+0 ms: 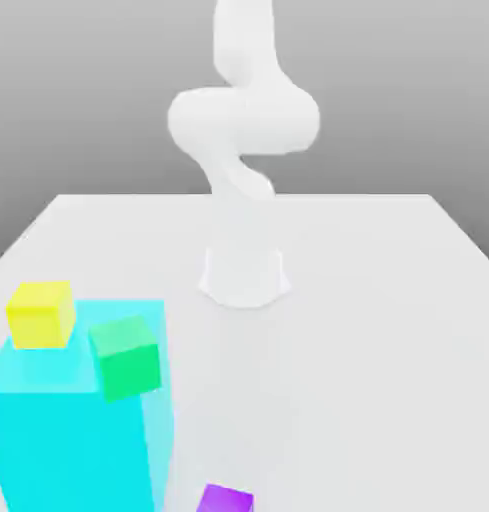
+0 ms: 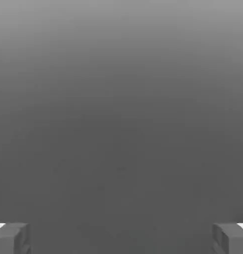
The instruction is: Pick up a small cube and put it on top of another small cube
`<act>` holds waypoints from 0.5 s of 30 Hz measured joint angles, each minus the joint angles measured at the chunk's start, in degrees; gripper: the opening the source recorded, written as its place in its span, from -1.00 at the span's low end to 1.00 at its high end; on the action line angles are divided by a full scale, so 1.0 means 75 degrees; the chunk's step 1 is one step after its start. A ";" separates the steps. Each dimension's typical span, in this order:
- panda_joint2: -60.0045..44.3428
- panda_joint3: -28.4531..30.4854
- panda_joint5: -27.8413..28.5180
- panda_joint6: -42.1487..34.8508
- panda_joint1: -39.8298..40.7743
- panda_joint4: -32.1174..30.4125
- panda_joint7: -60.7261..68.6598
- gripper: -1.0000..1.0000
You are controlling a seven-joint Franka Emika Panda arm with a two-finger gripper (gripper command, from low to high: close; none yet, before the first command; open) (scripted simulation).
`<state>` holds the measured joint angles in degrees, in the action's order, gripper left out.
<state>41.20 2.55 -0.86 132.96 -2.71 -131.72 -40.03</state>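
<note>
Writing: I can read no brand, label or lettering on any cube or on the arm.
Fingers: in my hand view the gripper has its two fingertips spread wide apart, nothing between them, only grey backdrop ahead.
Small purple cube: lies on the table at its near edge, just beside the big cyan block.
Cube versus fingers: I see no cube near the fingertips.
Others: yellow cube and green cube on the cyan block.

Matt purple cube, opaque cyan block, smooth white table
</note>
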 joint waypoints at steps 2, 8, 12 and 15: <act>-0.0521 0.0281 -0.0120 0.0135 -0.0289 0.0006 0.0671 0.00; -0.1999 0.1054 -0.0554 0.0521 -0.1047 0.0022 0.2646 0.00; -0.2987 0.1485 -0.0927 0.0776 -0.1453 0.0033 0.4010 0.00; -0.3740 0.1684 -0.1249 0.0954 -0.1630 0.0045 0.5067 0.00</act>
<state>13.15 15.18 -10.23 140.12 -14.93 -131.39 -2.03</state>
